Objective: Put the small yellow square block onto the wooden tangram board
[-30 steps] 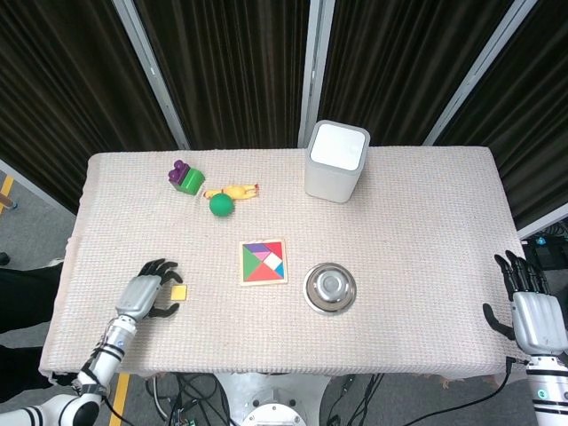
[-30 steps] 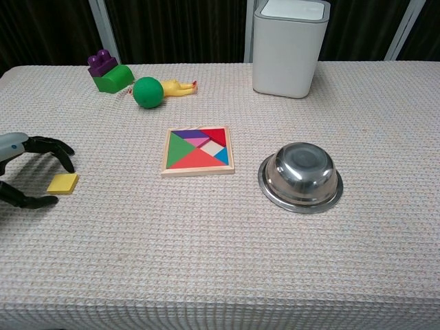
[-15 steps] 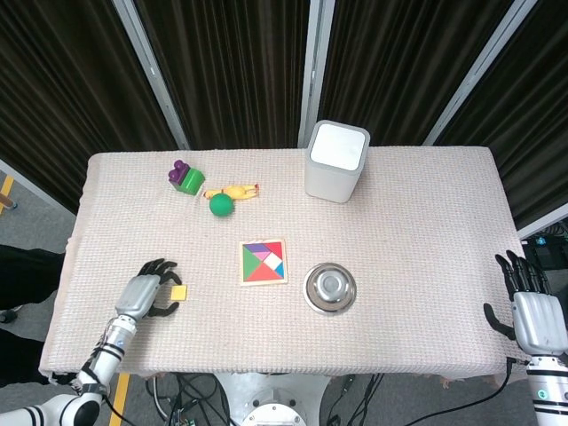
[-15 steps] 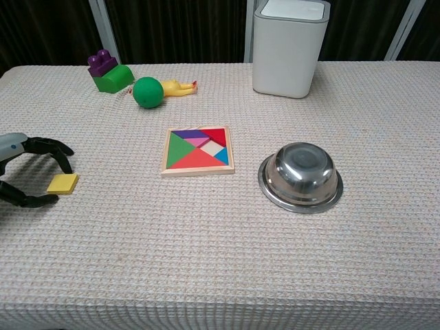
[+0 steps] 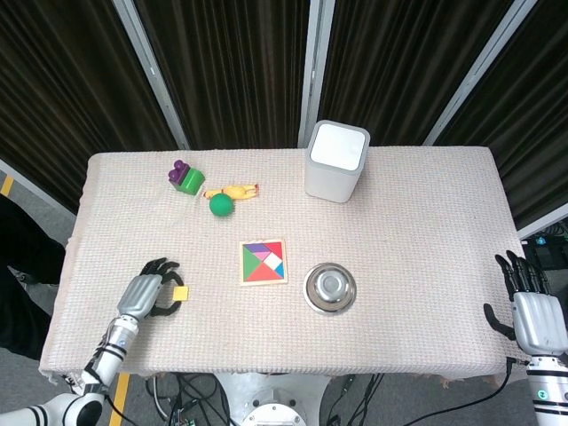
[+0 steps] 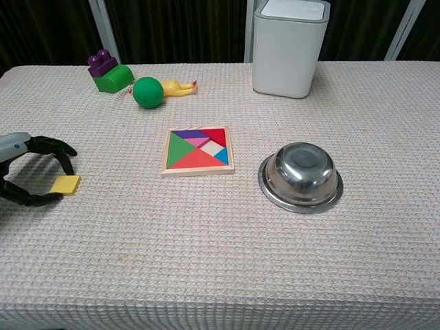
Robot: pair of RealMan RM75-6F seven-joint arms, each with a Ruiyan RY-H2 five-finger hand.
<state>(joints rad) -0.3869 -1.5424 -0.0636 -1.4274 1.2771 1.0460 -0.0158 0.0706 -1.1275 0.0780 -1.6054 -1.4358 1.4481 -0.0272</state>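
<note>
The small yellow square block [image 5: 180, 292] [image 6: 66, 184] lies near the table's front left corner. My left hand [image 5: 145, 294] [image 6: 26, 173] curls around it from the left. A dark fingertip touches the block's far edge and the thumb touches its near edge, so the block is pinched low at the cloth. The wooden tangram board [image 5: 264, 262] [image 6: 198, 151], filled with coloured pieces, lies flat at the table's middle, well to the right of the block. My right hand [image 5: 535, 312] hangs off the table's right edge with fingers spread and nothing in it.
An upturned steel bowl [image 6: 300, 177] sits right of the board. A white box [image 6: 288, 45] stands at the back. A green ball [image 6: 147, 92], a yellow toy [image 6: 179, 87] and a green and purple brick [image 6: 110, 72] lie at the back left.
The left hand's fingers and thumb have closed in on the yellow block, which has shifted slightly to the right. The right hand has not moved.
</note>
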